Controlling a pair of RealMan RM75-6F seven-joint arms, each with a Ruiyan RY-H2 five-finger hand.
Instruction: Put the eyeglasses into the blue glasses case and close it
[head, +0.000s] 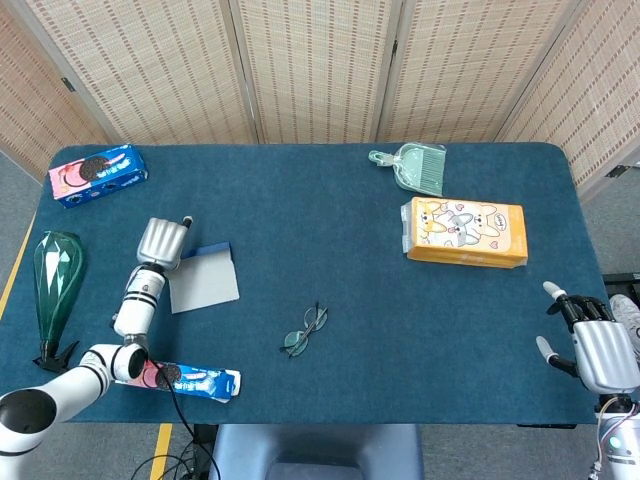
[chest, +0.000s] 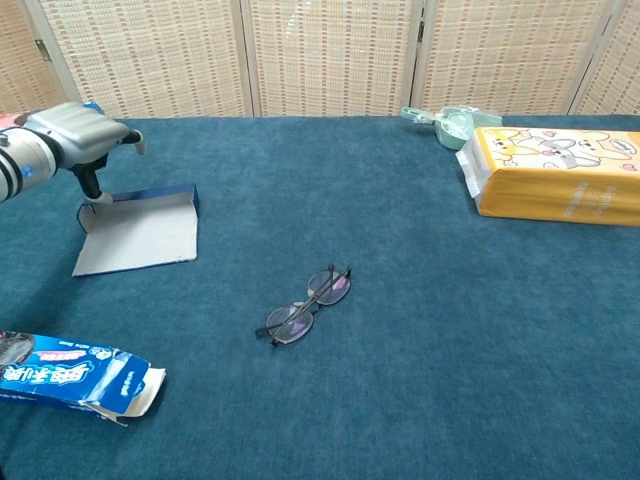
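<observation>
The table (head: 330, 200) holds the open glasses case (chest: 137, 232) at far left, the left hand (chest: 75, 135) pinching its back corner; the eyeglasses (chest: 307, 305) lie well apart, mid-table — thin frames may slide when grasped. The right hand (head: 592, 350) hangs spread, empty.

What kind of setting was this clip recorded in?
Probably a lab or staged test area: a blue-covered table fenced by woven folding screens, with unrelated props laid out, like a cookie box and dustpan.

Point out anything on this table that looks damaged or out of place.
The blue cookie box at the near left edge lies with its end flap torn open. The thin-framed eyeglasses lie askew, on bare cloth. Nothing else stands out.
</observation>
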